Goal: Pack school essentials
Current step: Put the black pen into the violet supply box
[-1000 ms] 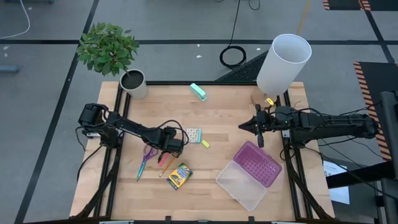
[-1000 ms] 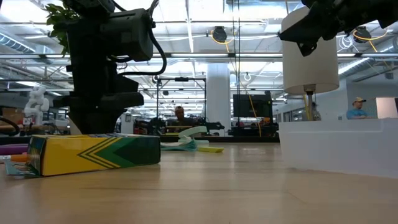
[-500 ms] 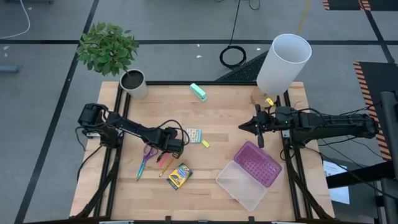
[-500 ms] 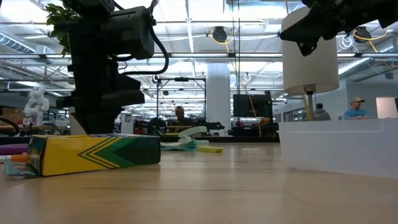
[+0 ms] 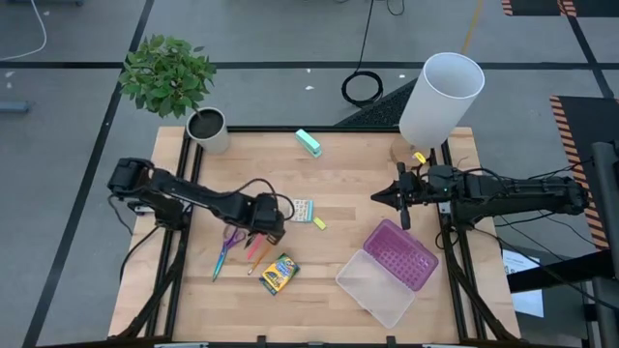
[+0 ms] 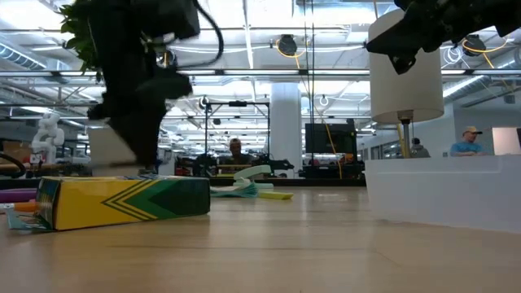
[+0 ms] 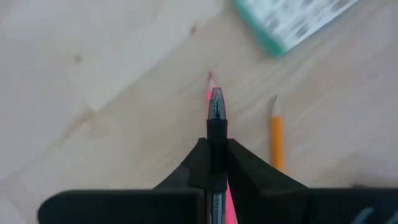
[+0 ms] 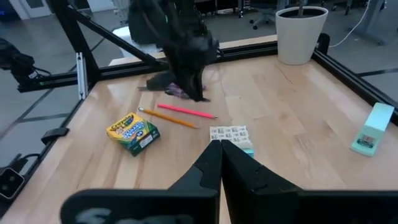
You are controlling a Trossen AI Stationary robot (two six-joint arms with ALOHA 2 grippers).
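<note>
Lying side by side on the wooden table (image 5: 358, 164) are the slim red pen (image 8: 186, 112) and the orange pencil (image 8: 169, 117), angled slightly to each other and close but apart. The purple-handled scissors (image 5: 228, 247) rest just beside them toward the left arm's base. The green-yellow crayon box (image 5: 278, 274) sits flat near the pencil's end. The small multicoloured card (image 5: 302, 209) and the tiny yellow eraser (image 5: 319, 223) lie nearer the table's middle.

The left gripper (image 7: 215, 149) hangs directly over the red pen with its fingers closed around a black pen. Well apart, the right gripper (image 8: 219, 149) waits above the table, fingers pressed together, near a purple tray (image 5: 399, 253) and its clear lid (image 5: 372, 288).
</note>
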